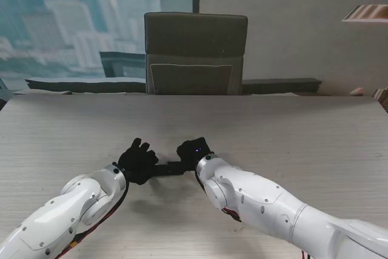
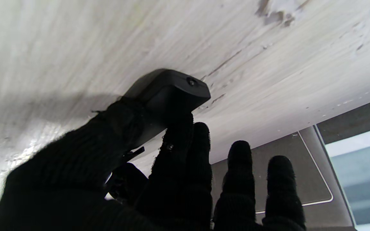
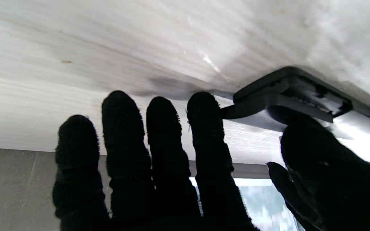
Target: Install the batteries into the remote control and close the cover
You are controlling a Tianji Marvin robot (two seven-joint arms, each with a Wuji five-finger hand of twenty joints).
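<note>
The left hand (image 1: 138, 161), gloved in black, grasped one end of the remote control (image 2: 169, 93) between thumb and index finger, its other fingers (image 2: 241, 166) extended and apart. The right hand (image 1: 194, 151) pinched the opposite end between thumb and index finger, where the open battery compartment (image 3: 313, 96) showed. The remote control lay low over the pale wood-grain table (image 1: 291, 137), between the two hands, near me, with a grey chair (image 1: 195, 53) beyond the far edge.

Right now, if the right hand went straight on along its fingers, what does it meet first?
Likely nothing: bare table ahead of the right hand, chair past the far edge. The remote sits by its thumb, off that line. Depth unclear.
</note>
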